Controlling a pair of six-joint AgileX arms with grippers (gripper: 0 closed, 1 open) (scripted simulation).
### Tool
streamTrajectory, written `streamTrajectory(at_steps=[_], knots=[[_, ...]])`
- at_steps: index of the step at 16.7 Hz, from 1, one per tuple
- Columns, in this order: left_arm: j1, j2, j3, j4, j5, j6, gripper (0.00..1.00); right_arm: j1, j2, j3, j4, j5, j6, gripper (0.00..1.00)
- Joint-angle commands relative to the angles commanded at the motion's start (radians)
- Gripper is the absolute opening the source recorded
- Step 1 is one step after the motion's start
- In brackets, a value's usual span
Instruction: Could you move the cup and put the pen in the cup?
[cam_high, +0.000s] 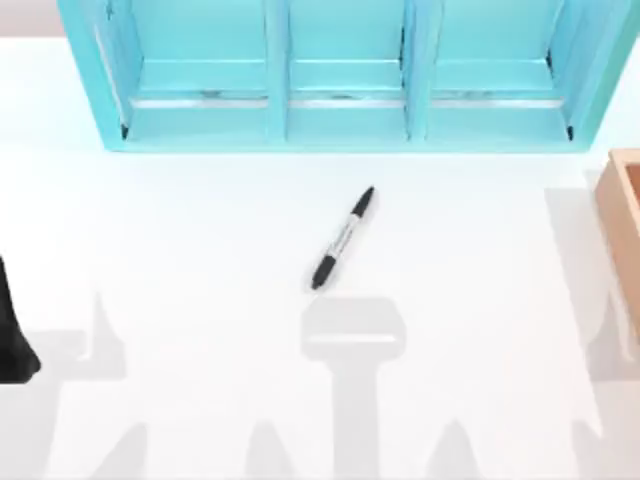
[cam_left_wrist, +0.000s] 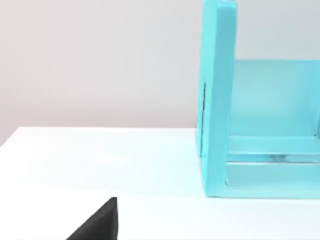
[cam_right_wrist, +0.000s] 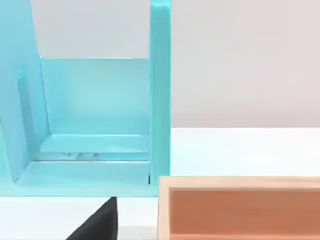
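The pen (cam_high: 343, 238) lies flat on the white table near its middle, slanted, with its black cap end toward the shelf and a grey-white band along its barrel. The cup is out of view. My left gripper (cam_high: 14, 340) is a dark shape parked at the table's left edge, far from the pen; a black corner of it (cam_left_wrist: 100, 224) shows in the left wrist view. A black corner of my right gripper (cam_right_wrist: 100, 224) shows in the right wrist view, near the wooden box.
A teal shelf unit (cam_high: 340, 110) with three open bays spans the back of the table; its side panels (cam_left_wrist: 217, 100) (cam_right_wrist: 160, 95) show in both wrist views. A wooden box (cam_high: 622, 225) (cam_right_wrist: 240, 207) stands at the right edge.
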Motion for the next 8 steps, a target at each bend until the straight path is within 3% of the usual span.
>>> streamTrajectory(at_steps=[4, 8], knots=[[0.0, 0.0, 0.0, 0.0, 0.0, 0.0, 1.0, -0.008, 0.031, 0.03, -0.029, 0.0, -0.008, 1.0], [0.0, 0.0, 0.0, 0.0, 0.0, 0.0, 1.0, -0.051, 0.22, 0.205, -0.181, 0.001, -0.048, 1.0]])
